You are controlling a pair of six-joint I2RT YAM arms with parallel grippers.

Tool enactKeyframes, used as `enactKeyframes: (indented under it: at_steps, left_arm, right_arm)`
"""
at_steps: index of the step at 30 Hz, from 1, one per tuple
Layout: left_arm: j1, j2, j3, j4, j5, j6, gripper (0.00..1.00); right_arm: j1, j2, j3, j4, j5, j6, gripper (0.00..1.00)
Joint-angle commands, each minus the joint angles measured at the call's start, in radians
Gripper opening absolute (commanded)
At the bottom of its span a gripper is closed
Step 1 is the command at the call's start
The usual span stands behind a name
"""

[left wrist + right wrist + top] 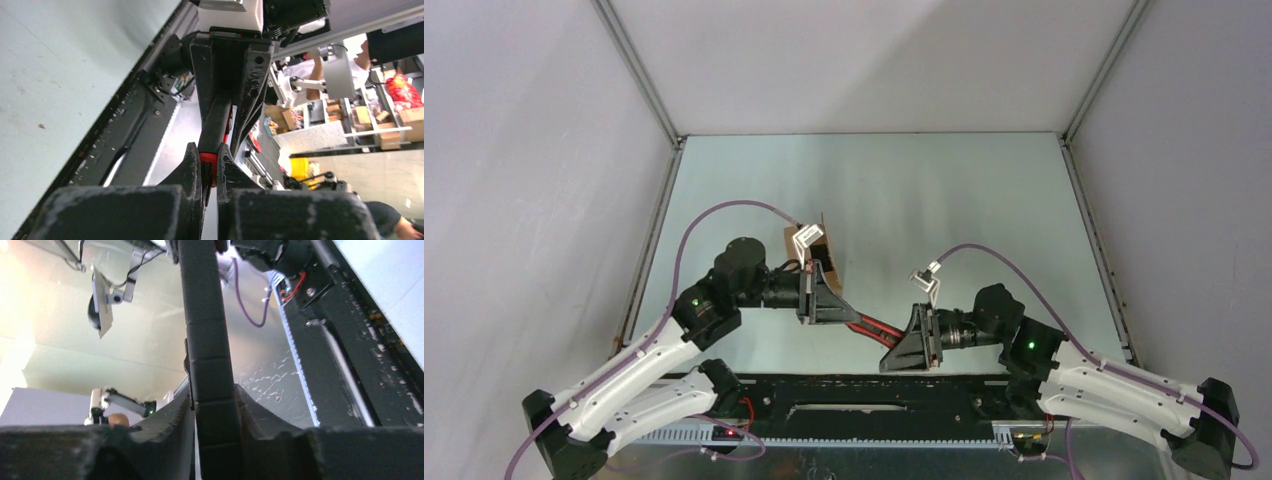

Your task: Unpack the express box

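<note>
The left gripper [209, 169] has its two fingers pinched tight on the red end of a knife [874, 331], with almost no gap between the jaws. The right gripper [212, 402] is opening around the black handle of the same knife, which is still between its fingers. The two grippers point at each other, and the knife runs straight from one to the other, off the table [984, 200] and held only by the left gripper. In the left wrist view the handle rises away from the fingertips to the right gripper's jaws directly ahead.

The box [792, 243] is in neither grip. It stands on the table on the far side of the left gripper, close beside that gripper's wrist and away from the fingertips, with a flap standing up. Whether it touches the wrist cannot be told. It lies well apart from the right gripper, beyond the knife and to that gripper's left.
</note>
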Motion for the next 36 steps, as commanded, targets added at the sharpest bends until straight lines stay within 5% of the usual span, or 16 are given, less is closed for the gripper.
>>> enactKeyframes:
  at_steps: [1, 5, 11, 25, 36]
  left_arm:
    - [-0.004, 0.001, -0.008, 0.022, -0.042, -0.04, 0.0]
    - [-0.004, -0.008, -0.047, 0.124, -0.058, -0.104, 0.0]
    - [-0.004, 0.022, -0.082, 0.214, -0.005, -0.127, 0.0]
    - [-0.044, 0.04, -0.122, 0.249, 0.024, -0.123, 0.0]
    - [-0.045, 0.043, -0.099, 0.233, -0.018, -0.112, 0.0]
  right_arm:
    - [-0.022, -0.024, 0.048, -0.001, 0.158, 0.028, 0.45]
    - [-0.023, -0.078, 0.047, -0.012, 0.309, 0.048, 0.68]
    - [-0.024, -0.026, 0.048, 0.106, 0.334, 0.04, 0.7]
    - [-0.032, 0.17, 0.048, 0.317, 0.175, 0.096, 0.56]
    - [-0.011, 0.199, 0.047, 0.339, 0.12, 0.111, 0.32]
